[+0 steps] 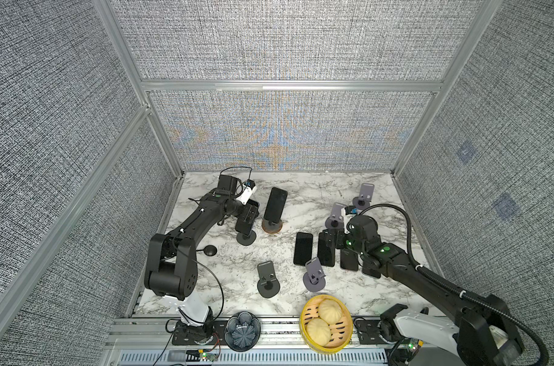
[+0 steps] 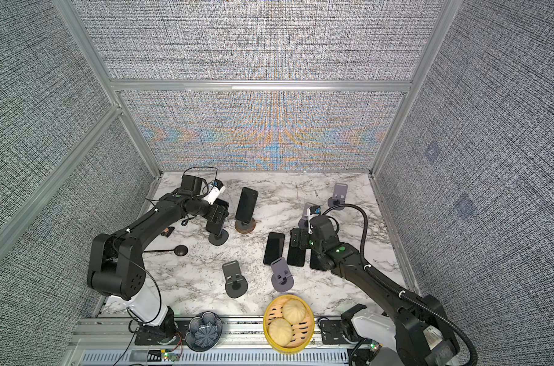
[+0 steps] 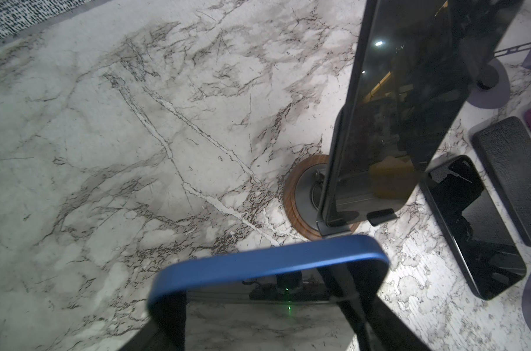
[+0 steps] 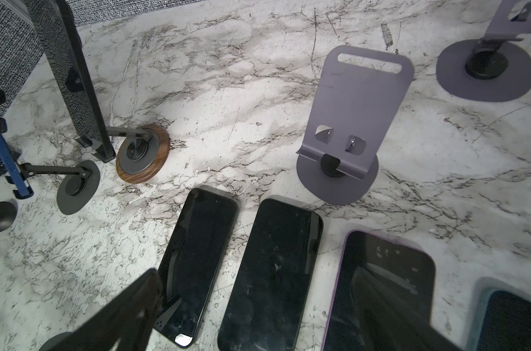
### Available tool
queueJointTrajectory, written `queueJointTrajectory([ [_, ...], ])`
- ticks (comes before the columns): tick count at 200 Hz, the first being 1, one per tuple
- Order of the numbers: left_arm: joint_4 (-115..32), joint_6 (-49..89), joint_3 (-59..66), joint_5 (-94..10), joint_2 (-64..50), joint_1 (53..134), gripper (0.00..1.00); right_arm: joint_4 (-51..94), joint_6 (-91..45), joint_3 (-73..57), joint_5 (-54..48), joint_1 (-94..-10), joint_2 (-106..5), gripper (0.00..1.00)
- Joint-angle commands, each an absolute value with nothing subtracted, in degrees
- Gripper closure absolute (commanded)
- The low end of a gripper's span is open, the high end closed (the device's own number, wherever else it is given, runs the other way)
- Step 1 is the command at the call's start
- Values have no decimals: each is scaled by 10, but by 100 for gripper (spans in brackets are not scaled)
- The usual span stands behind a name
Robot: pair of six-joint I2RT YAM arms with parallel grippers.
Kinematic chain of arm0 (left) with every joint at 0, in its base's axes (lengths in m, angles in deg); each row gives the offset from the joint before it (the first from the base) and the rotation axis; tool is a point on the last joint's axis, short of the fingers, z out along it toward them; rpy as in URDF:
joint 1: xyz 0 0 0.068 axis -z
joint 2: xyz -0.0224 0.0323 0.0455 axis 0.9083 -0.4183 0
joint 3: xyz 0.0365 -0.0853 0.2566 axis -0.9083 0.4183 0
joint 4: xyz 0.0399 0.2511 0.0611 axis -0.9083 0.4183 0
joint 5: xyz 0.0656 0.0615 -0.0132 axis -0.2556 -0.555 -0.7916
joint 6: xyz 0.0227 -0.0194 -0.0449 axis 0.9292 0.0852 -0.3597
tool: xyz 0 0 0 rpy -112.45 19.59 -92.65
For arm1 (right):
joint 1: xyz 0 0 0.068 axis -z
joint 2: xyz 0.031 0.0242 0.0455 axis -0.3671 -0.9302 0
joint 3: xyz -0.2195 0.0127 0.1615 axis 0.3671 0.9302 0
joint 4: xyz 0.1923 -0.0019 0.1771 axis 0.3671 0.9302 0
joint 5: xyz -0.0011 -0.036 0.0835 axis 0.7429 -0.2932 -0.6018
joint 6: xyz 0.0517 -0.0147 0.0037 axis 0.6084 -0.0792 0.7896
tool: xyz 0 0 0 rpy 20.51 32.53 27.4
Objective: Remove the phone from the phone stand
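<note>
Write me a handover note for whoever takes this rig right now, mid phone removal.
Left gripper: fingers closing on the side edges of the blue phone, which sits on its dark stand, not yet lifted.
Right gripper: open, empty, above the row of flat phones.
Done: four empty stands; their phones appear to be the ones lying flat.
Left: lift the blue phone off and lay it down, then the black phone on the wood-ringed stand.
</note>
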State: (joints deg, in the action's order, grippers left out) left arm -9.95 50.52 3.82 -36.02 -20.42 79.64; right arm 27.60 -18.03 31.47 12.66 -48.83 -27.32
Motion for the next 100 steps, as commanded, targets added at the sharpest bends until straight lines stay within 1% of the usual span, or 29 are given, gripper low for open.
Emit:
queueJointTrajectory([
  [1,-92,503,28,-351,-206,796,24,274,-178,310,133,-488,-274,1],
  [38,-37,501,-10,-352,-215,796,29,275,-176,312,137,-489,-274,1],
  [73,-25,494,-16,-348,-214,796,33,276,-173,311,140,-488,-277,1],
  [100,-1,485,-32,-349,-204,796,34,276,-172,311,141,-488,-277,1],
])
